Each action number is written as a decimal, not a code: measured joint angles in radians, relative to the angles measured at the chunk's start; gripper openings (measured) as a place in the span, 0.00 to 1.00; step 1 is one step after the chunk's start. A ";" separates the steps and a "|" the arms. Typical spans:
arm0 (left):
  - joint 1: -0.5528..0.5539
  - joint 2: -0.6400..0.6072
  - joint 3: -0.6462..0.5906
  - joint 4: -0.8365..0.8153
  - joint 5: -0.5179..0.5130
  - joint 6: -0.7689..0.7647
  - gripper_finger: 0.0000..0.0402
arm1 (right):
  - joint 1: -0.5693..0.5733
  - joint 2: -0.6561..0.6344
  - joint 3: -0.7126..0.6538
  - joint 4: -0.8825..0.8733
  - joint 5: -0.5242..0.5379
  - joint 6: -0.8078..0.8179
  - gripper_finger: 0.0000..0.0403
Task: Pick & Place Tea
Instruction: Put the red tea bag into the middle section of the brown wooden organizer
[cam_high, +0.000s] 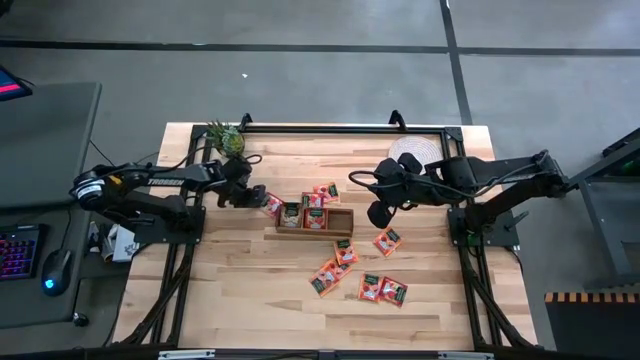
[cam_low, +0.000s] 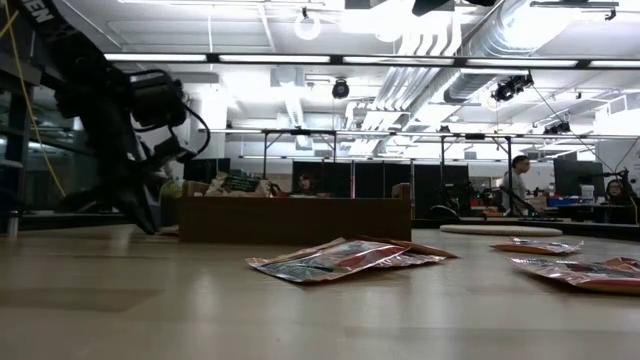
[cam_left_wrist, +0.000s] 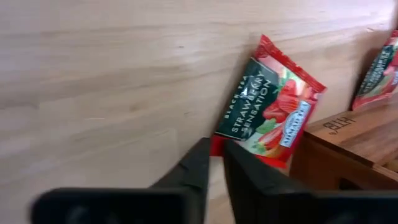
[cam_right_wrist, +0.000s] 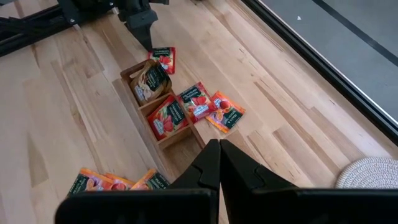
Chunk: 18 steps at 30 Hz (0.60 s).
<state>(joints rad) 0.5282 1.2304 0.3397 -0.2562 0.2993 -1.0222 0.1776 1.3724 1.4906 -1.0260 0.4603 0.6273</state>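
The left gripper (cam_left_wrist: 214, 163) pinched a tea sachet's (cam_left_wrist: 270, 106) corner beside the wooden box (cam_left_wrist: 348, 146), evidently for lifting; the right gripper (cam_right_wrist: 219, 163) hovered, fingers pressed together.

Open tabletop (cam_high: 240, 290) left — sachets (cam_high: 383, 290) perhaps right

Wooden box (cam_high: 314, 218) sat mid-table (cam_high: 230, 290), with sachets in its compartments. One tea sachet (cam_high: 272, 205) lay just beside the box's left end, leaning on it, with the left gripper (cam_high: 258, 195) at its outer edge. Further sachets (cam_high: 325, 191) lay behind the box; a loose group (cam_high: 345, 268) lay before it, toward the right. Woven mat (cam_high: 415, 150) sat at the back right, near the right gripper (cam_high: 380, 213).
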 joint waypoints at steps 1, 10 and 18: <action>0.000 0.000 -0.005 0.001 -0.003 0.000 0.05 | 0.000 0.000 0.000 0.000 0.000 0.000 0.00; 0.000 -0.004 -0.024 0.027 -0.006 0.034 0.00 | 0.000 0.000 0.000 -0.001 -0.004 0.000 0.00; -0.001 -0.056 0.038 -0.028 -0.078 0.075 0.00 | 0.000 0.000 0.000 -0.001 -0.004 0.000 0.00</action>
<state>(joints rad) 0.5276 1.1745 0.3782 -0.2844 0.2218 -0.9472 0.1776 1.3724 1.4902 -1.0267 0.4564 0.6273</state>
